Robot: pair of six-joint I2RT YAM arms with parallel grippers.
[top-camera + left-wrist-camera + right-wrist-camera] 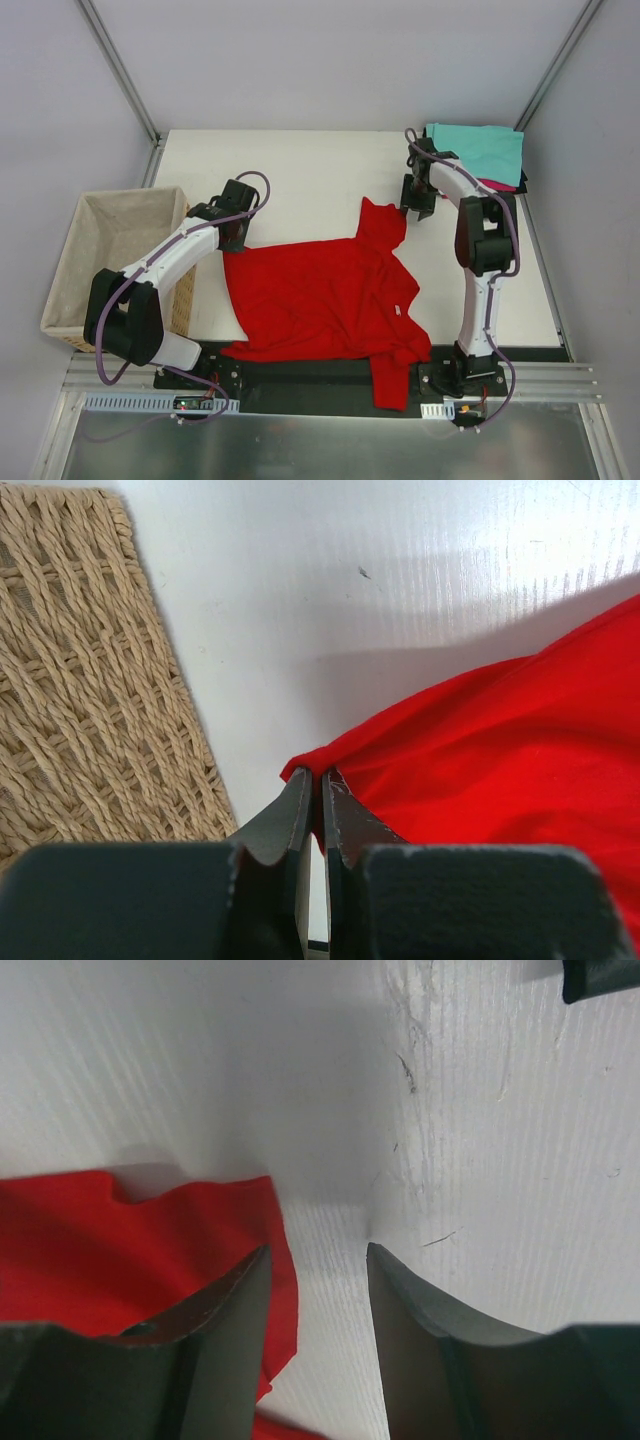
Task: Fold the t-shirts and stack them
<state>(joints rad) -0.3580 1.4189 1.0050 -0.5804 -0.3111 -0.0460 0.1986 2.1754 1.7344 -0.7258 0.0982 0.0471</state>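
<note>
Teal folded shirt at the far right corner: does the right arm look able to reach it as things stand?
Probably yes. The right gripper is open and empty at the red t-shirt's sleeve tip, with the teal shirt just beyond it and nothing lying between.

No text, brand, number or sign can be read in any of the three views. In the top view, a small white tag (400,310) lies on the red t-shirt (320,295), a little right of the frame's centre. It is too small to show any lettering.
</note>
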